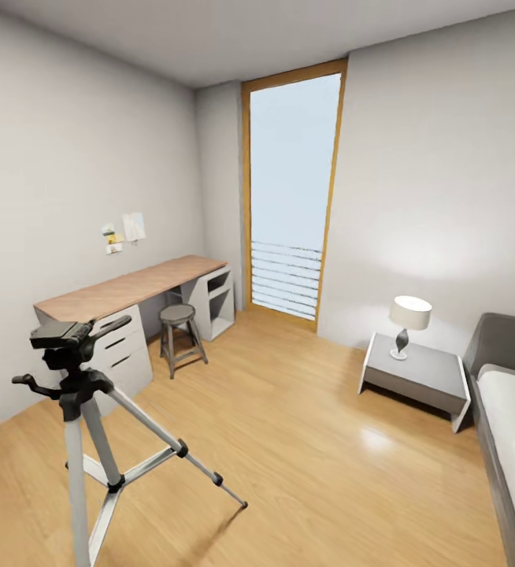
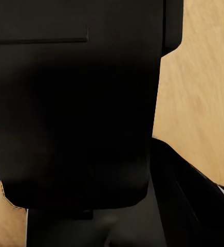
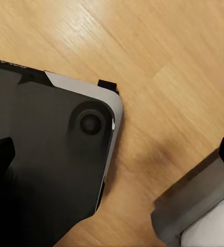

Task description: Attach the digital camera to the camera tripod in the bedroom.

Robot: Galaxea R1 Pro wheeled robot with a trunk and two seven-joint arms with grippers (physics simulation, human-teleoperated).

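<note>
Standing tripod (image 1: 76, 394) before desk (image 1: 131, 287), stool (image 1: 180, 331) beyond

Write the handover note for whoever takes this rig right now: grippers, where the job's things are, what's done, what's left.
Grippers: neither one's state can be told from the wrist views, which look down at dark robot parts over wood floor.
Camera tripod: standing on the bedroom floor, near left in the head view, in front of the desk; its head is bare.
Done: robot is in the bedroom.
Left: find the digital camera, mount it on the tripod head.
</note>
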